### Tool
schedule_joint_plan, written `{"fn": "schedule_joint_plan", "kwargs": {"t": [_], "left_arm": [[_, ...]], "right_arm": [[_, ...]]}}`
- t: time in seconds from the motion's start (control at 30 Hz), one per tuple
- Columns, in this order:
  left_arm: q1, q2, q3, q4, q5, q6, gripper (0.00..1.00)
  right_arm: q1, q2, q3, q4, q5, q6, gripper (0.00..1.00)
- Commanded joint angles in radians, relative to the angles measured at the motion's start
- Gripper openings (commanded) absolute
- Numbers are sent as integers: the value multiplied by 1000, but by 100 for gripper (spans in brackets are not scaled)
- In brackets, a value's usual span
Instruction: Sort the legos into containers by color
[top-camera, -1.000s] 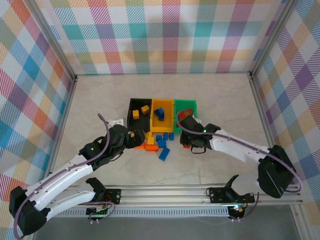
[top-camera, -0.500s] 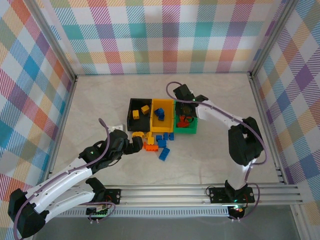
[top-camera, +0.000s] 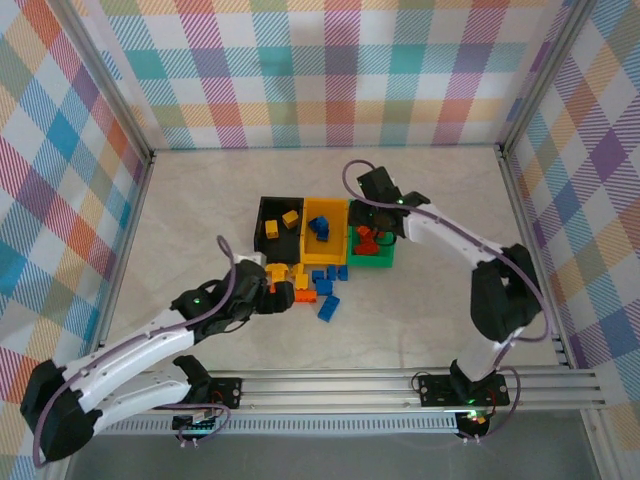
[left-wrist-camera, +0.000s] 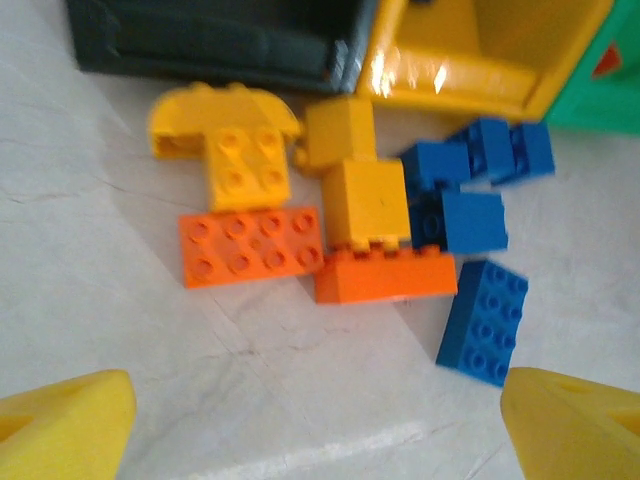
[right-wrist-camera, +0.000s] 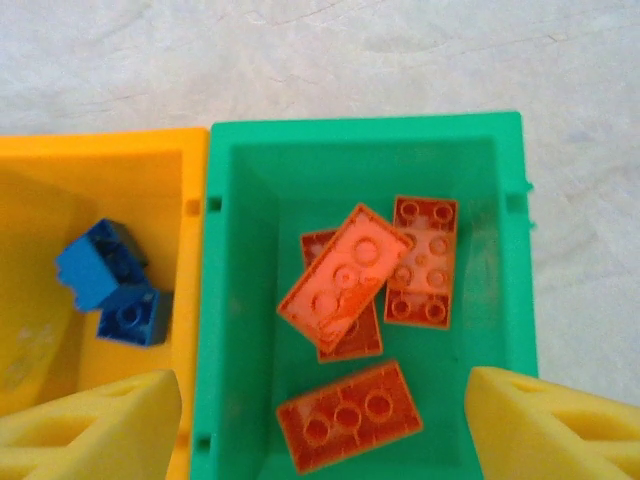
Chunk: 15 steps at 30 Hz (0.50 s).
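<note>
The legos lie in a loose pile (top-camera: 315, 285) in front of the containers: yellow bricks (left-wrist-camera: 370, 205), two orange ones (left-wrist-camera: 252, 245) and several blue ones (left-wrist-camera: 470, 220). My left gripper (top-camera: 272, 297) hovers just left of the pile, open, with bare table between its yellow pads (left-wrist-camera: 60, 425). My right gripper (top-camera: 372, 232) hangs open over the green bin (right-wrist-camera: 225, 300), which holds several orange-red bricks (right-wrist-camera: 345, 275), one tilted on top of another. The yellow bin (right-wrist-camera: 100, 160) holds blue bricks (right-wrist-camera: 110, 285). The black bin (top-camera: 270, 212) holds yellow bricks.
The three bins stand joined in a row mid-table. Plaid walls with metal posts close in the left, right and back sides. An aluminium rail (top-camera: 330, 385) with the arm bases runs along the near edge. Bare tabletop (top-camera: 200, 200) lies around the bins.
My right gripper has swung from the pile up over the green bin and opened; an orange-red brick now lies there. My left gripper has edged right, toward the pile.
</note>
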<state>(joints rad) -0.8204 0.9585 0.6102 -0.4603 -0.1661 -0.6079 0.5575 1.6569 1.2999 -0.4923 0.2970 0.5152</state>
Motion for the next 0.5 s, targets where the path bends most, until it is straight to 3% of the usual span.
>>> {"fn": "schedule_joint_plan", "kwargs": {"t": [0.0, 0.2, 0.47], "left_arm": [[-118, 113, 59, 45, -12, 46, 93], [-280, 404, 194, 58, -98, 97, 83], [-322, 650, 316, 48, -158, 141, 76]], "right_arm": [[2, -103, -97, 69, -66, 56, 76], [2, -220, -239, 103, -90, 89, 78], [2, -324, -293, 93, -61, 72, 80]]}}
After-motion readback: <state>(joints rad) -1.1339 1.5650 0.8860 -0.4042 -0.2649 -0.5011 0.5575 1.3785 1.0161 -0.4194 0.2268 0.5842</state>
